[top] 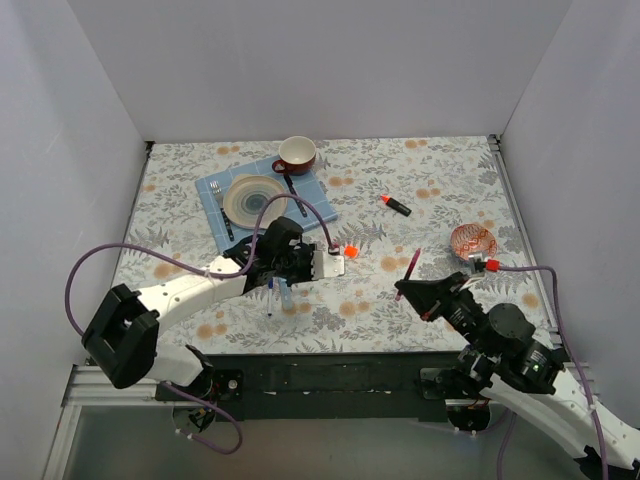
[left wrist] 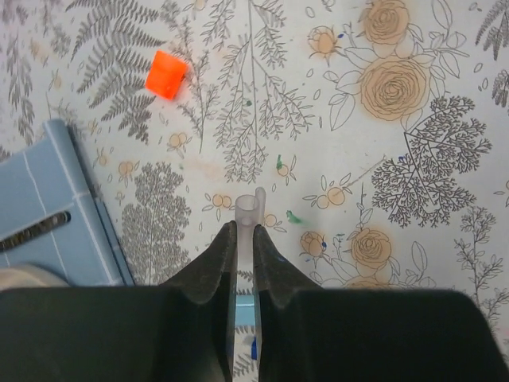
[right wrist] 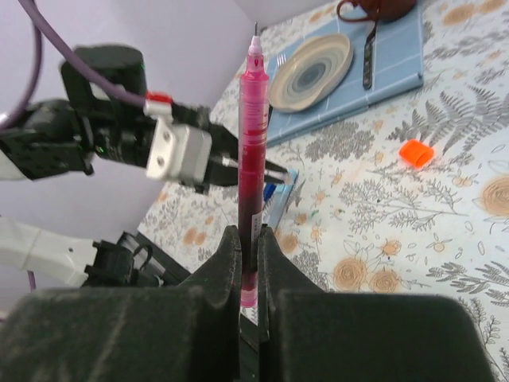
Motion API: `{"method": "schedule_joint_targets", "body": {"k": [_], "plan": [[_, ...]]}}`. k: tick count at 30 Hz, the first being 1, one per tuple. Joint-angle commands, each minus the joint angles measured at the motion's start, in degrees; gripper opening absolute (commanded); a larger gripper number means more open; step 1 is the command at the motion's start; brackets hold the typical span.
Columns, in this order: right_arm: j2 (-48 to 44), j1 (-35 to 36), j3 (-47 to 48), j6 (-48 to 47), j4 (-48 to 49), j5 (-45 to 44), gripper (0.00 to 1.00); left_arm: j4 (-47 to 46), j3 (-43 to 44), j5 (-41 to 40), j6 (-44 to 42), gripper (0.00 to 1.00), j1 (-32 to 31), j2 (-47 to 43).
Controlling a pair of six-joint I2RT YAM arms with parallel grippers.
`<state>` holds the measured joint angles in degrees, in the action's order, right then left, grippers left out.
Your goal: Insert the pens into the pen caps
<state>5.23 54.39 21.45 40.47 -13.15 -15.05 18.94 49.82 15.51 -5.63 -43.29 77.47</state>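
My left gripper (top: 303,270) (left wrist: 246,231) is shut on a pale translucent pen cap (left wrist: 248,213) with a clip, which sticks out past the fingertips just above the table. Below and behind it lie a thin white-and-blue pen (top: 270,296) and a chunky light-blue marker (top: 286,294). A bright orange cap (top: 350,250) (left wrist: 165,73) (right wrist: 415,151) rests on the cloth just beyond that gripper. My right gripper (top: 414,288) (right wrist: 249,235) is shut on the thin maroon pen (top: 408,273) (right wrist: 253,151), holding it tip-up in the air. The black orange-tipped highlighter (top: 395,205) lies farther back.
A blue mat (top: 312,200) at the back left carries a plate (top: 254,198), a fork, a dark knife and a red-and-white cup (top: 296,153). A small patterned bowl (top: 472,240) stands at the right. White walls close in the table on three sides.
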Motion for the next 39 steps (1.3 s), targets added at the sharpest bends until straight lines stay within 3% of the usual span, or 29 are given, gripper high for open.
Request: {"method": "schedule_joint_targets", "body": {"k": [1,10,17,19,20,21,23,26,27,33,34,39], "plan": [[-3.2,0.2,4.8,-0.1,-3.5,-8.0,0.01,-3.2,-0.4,8.1,-14.5,0.00,-2.0,3.5],[-3.1,0.1,5.4,-0.4,-5.1,-10.5,0.01,-2.1,0.2,4.3,-20.6,0.00,-8.0,11.3],[-2.1,0.2,4.0,0.3,-5.8,-12.5,0.01,-12.7,-5.1,1.6,-13.4,0.00,-8.0,6.5],[-0.8,0.2,3.9,2.2,-7.2,-13.3,0.01,-17.3,-5.3,0.8,-10.1,0.06,-8.0,5.4],[-0.5,0.2,4.3,2.6,-7.9,-13.5,0.01,-18.6,-5.5,1.3,-6.2,0.27,-8.0,5.1],[-0.2,0.1,4.6,2.8,-8.7,-13.5,0.01,-21.0,-5.3,2.1,-4.1,0.36,-8.0,4.8],[-0.2,0.2,5.1,2.7,-8.9,-13.8,0.01,-21.4,-4.3,6.8,-1.2,0.43,-8.0,4.4],[-0.2,0.2,6.9,2.2,-9.6,-15.5,0.01,-24.2,0.1,8.7,12.4,0.44,-8.0,6.7],[0.3,0.1,8.6,2.2,-10.9,-16.7,0.01,-24.3,3.9,8.2,21.1,0.45,-8.0,7.7],[0.8,0.1,13.2,0.5,-13.2,-17.5,0.01,-28.8,9.2,6.6,42.5,0.47,-8.7,14.0],[0.8,0.1,14.2,0.4,-13.7,-17.5,0.01,-29.3,10.5,5.4,49.4,0.48,-9.0,15.2],[0.7,0.2,17.0,0.3,-15.9,-17.6,0.01,-21.6,19.6,1.7,62.5,0.48,-11.7,24.4]]}}
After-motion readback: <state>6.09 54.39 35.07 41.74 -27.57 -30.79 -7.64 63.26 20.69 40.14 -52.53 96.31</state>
